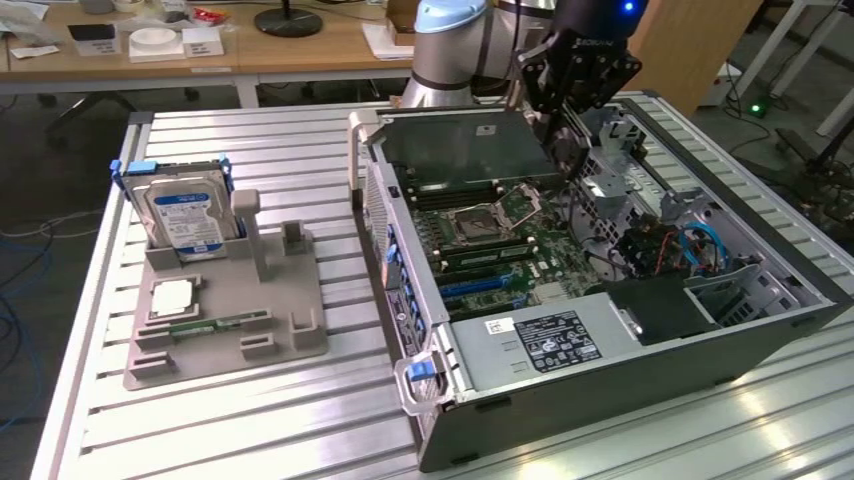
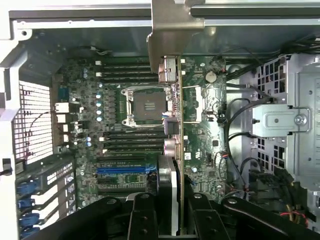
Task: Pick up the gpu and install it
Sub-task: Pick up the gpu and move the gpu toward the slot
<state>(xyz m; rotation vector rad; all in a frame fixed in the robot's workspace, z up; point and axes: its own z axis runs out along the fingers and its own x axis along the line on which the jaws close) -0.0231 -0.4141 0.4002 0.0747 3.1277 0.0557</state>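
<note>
Computer case [image 1: 641,390]: laid open on its side on the slatted table [image 1: 267,430].
Motherboard [image 2: 82,120]: seen inside the case, processor socket [image 2: 148,106] at its middle.
Hard drive [image 1: 187,215]: stood upright in the grey holder [image 1: 287,335].
Memory stick [image 1: 220,323]: laid flat on the holder beside a processor chip [image 1: 174,297].

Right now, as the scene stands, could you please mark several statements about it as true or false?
1. The end effector holds the gpu. True.
2. The gpu is already seated in the motherboard. False: it is held in the air above the board, over the open computer case.
3. The hard drive stands upright in the grey holder. True.
4. The hard drive stands on the exterior view's right of the case. False: it stands on the left.
</note>
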